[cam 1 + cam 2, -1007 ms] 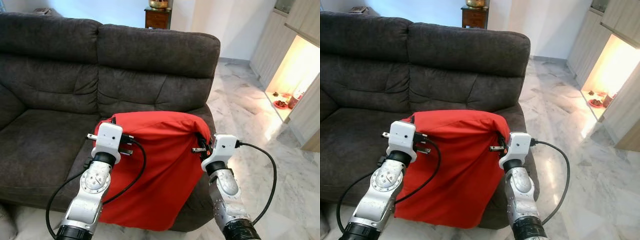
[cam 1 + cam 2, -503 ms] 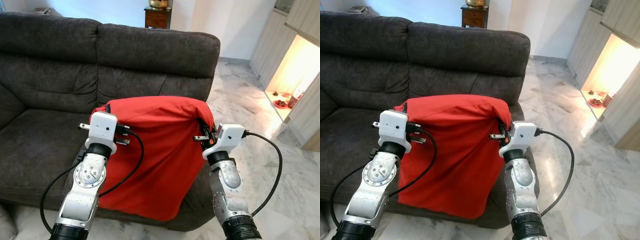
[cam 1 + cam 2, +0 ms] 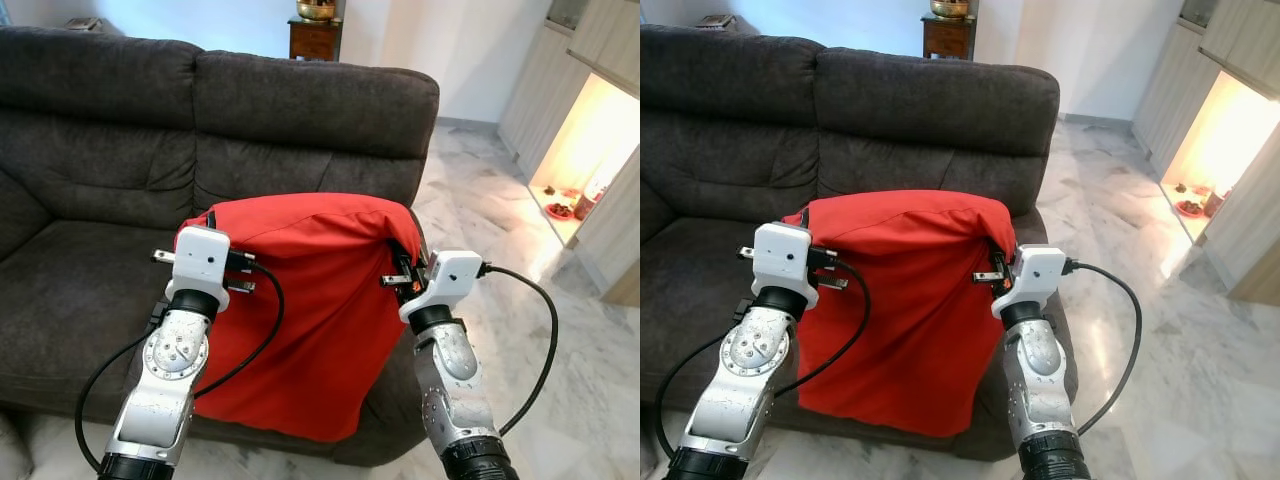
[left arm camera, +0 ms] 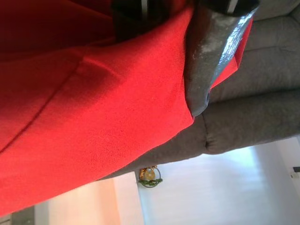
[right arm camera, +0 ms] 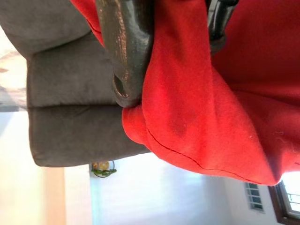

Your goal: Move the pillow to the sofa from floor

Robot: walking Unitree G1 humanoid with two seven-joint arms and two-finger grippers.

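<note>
Red cloth covers the pillow [image 3: 305, 320], which hangs in the air in front of the sofa [image 3: 200, 130], held up by its two top corners. Its upper edge is at the height of the seat back's lower part, and its lower edge hangs down before the front of the seat cushion, near the floor [image 3: 560, 330] but not touching it.

At 9 o'clock of the pillow, the left gripper [image 3: 215, 225] pinches the top left corner. In the left wrist view the black fingers [image 4: 211, 51] are pressed on the red fabric from both sides. At 3 o'clock, the right gripper [image 3: 402, 262] pinches the top right corner in the same way; in the right wrist view one finger [image 5: 126, 51] lies on the outside of the fabric and the other is on the inner side, with a fold of cloth between them. Both silver arms rise from 6 o'clock of the head view, each with a black cable [image 3: 535, 330] looping from the wrist.

Behind the pillow, the dark grey sofa has two seats, and the pillow is in front of the right one. At 12 o'clock, behind the sofa back, stands a wooden cabinet [image 3: 315, 35] with a brass bowl [image 3: 317, 9] on top. The floor is pale marble, and at 3 o'clock there is a lit niche [image 3: 590, 160] in the wall with small things inside, too small to tell.
</note>
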